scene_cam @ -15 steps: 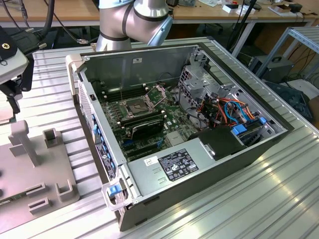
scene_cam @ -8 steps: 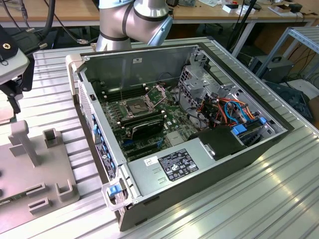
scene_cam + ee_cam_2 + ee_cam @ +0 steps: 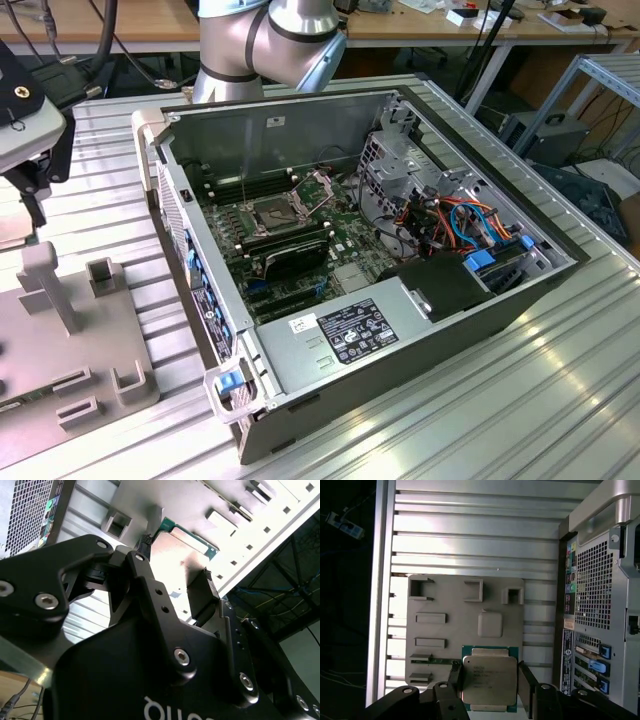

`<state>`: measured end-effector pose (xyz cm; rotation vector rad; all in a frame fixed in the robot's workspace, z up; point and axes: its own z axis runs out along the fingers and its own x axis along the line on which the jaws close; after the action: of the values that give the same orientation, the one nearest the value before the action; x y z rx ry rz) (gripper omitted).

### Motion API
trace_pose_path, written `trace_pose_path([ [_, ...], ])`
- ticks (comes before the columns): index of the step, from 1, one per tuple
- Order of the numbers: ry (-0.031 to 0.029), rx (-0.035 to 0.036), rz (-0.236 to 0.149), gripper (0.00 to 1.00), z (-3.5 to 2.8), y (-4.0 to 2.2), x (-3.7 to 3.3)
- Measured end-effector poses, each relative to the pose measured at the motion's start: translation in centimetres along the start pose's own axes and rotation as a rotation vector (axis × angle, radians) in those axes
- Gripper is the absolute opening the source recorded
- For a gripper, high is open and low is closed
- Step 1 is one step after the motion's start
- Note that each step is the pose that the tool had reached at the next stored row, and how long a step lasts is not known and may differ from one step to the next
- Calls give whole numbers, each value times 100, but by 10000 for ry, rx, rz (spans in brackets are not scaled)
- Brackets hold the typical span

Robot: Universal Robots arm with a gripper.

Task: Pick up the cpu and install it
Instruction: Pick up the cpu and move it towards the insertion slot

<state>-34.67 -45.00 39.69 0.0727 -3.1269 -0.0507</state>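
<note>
The cpu (image 3: 489,680), a flat square chip with a dull silver top and a green rim, sits between my gripper's (image 3: 490,675) two black fingers (image 3: 526,681), which are shut on its opposite edges. It hangs over the near edge of a grey fixture plate (image 3: 450,630). In the second wrist view the cpu's green edge (image 3: 192,537) shows just past the gripper (image 3: 176,555). In the exterior view the wrist (image 3: 20,110) hovers above that plate (image 3: 70,330) at the view's left. The motherboard's socket (image 3: 275,212) lies open inside the computer case (image 3: 400,330).
The open case stands to the exterior view's right of the plate, its perforated rear panel (image 3: 592,605) close beside the gripper. Cables and drive cages (image 3: 450,225) crowd its far side. Raised blocks and slots (image 3: 105,280) stick up from the plate. The ribbed aluminium table (image 3: 480,420) carries everything.
</note>
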Motion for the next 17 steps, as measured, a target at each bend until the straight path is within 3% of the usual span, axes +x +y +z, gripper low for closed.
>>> trace_pose_path([
  [11,-1,-1,0,54,0,0,-5],
  [17,-1,0,0,54,-1,-3,-54],
])
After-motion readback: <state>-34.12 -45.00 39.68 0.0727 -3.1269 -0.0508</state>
